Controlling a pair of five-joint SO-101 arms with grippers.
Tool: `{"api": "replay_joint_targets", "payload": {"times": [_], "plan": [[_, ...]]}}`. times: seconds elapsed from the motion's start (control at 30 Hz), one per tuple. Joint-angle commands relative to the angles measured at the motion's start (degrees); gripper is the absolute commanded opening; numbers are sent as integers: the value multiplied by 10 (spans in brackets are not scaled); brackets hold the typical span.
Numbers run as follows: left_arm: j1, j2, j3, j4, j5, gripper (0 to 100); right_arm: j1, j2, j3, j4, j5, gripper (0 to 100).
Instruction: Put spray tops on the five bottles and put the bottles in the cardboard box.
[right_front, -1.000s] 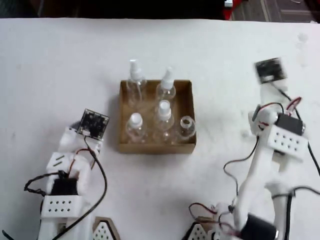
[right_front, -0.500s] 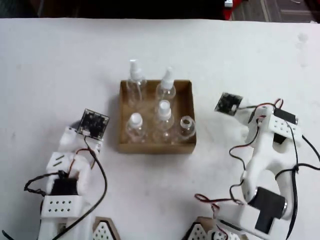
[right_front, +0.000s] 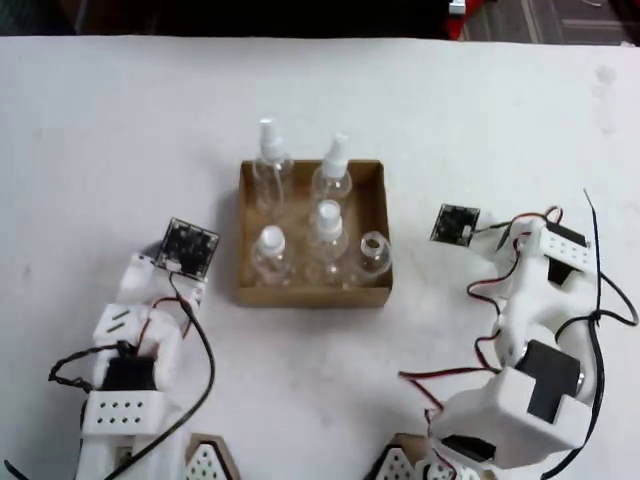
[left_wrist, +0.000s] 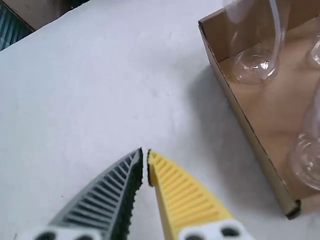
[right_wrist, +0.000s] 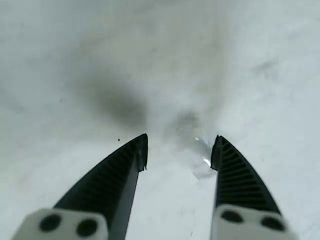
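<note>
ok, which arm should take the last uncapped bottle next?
Right, probably. The uncapped bottle stands in the corner of the cardboard box nearest the right end effector, which is open. The left end effector is shut, at the box's opposite side.

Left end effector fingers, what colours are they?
One grey, one yellow on the left end effector; clearest in the left wrist view.

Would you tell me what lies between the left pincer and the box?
Only bare table: in the left wrist view, nothing sits between the left pincer and the box wall.
</note>
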Motion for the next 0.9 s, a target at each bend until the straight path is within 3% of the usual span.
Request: {"api": "replay_joint_targets", "payload": {"times": [0.0, 0.2, 0.37, 0.6, 0.87], "plan": [[7, -8, -3, -15, -8, 26, 8, 1, -23, -13, 6, 177], [7, -8, -3, -15, -8, 26, 5, -11, -30, -11, 3, 108], [7, -8, 0, -15, -8, 27, 9, -62, -47, -8, -29, 214], [7, -8, 2, -16, -9, 27, 39, -124, -48, 63, 174, 248], [7, -8, 2, -16, -9, 27, 43, -43, -48, -7, 185, 249]]}}
